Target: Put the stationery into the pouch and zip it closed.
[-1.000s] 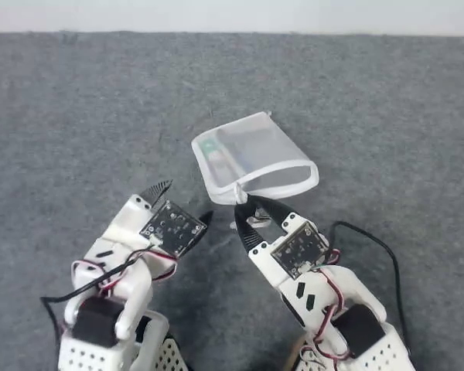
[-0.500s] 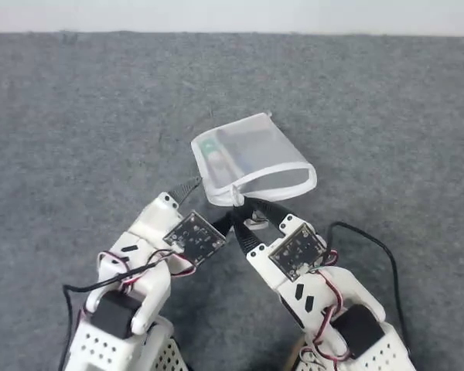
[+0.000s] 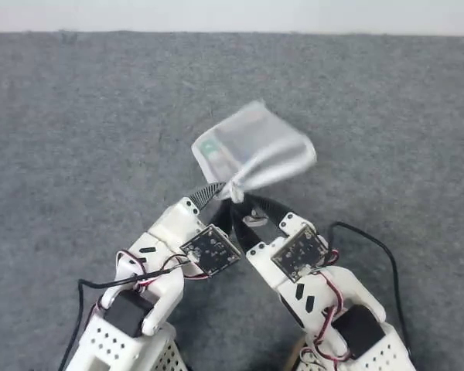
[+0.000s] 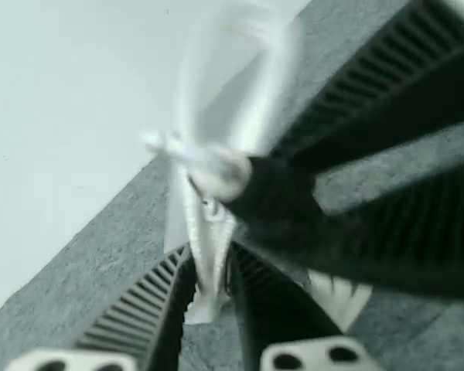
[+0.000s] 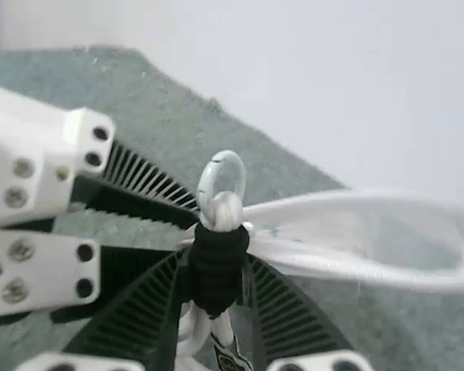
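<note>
Left pincer (image 4: pixel 209 263) tight on pouch (image 3: pixel 251 151) edge, right pincer (image 5: pixel 214 255) tight on zip pull (image 5: pixel 219 210)

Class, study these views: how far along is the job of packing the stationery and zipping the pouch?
Done: the stationery lies inside the mesh pouch. In hand: the left gripper pinches the pouch's corner, and the right gripper is shut on the zipper pull. Left: the zip itself. The right wrist view shows the mouth gaping, so the pull has yet to be drawn across.

Left tool (image 3: pixel 224 202) and right tool (image 3: pixel 246 210) clamped, tips close together.
</note>
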Robot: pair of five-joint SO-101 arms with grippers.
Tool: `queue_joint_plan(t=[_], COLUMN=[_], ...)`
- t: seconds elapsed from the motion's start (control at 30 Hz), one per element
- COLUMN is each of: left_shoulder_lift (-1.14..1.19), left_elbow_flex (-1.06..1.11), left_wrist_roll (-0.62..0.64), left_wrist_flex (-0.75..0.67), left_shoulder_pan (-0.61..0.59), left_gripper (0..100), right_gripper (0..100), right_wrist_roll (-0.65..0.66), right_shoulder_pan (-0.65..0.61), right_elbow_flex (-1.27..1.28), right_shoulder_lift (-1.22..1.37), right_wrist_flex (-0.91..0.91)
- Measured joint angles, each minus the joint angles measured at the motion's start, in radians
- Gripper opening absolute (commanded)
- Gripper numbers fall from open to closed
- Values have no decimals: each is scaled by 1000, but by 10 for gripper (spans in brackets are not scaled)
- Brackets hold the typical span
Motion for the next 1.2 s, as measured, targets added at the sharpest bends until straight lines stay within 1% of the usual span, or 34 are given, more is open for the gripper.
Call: queue_joint_plan(t=[0.17, 0.27, 0.4, 0.57, 0.8, 1.1, 1.2], left_shoulder_lift=[0, -5, -6, -6, -6, -6, -9], left_elbow_flex=[0, 0, 0, 0, 0, 0, 0], left_wrist_roll=[0, 0, 0, 0, 0, 0, 0], left_wrist_flex=[-3, -3, -6, -9, 12, 12, 20], left_shoulder_pan=[-2, -32, -74, -87, -89, -95, -95], left_gripper=[9, 9, 9, 8, 7, 7, 7], right_gripper=[6, 6, 6, 6, 6, 13, 89], right_wrist_roll=[0, 0, -71, -163, -183, -183, -183], right_shoulder_pan=[66, 94, 135, 224, 279, 276, 275], right_elbow_flex=[57, 66, 83, 103, 103, 101, 81], right_shoulder_lift=[0, 0, 0, 0, -2, -2, -2], right_wrist_flex=[-133, -180, -261, -361, -376, -376, -287])
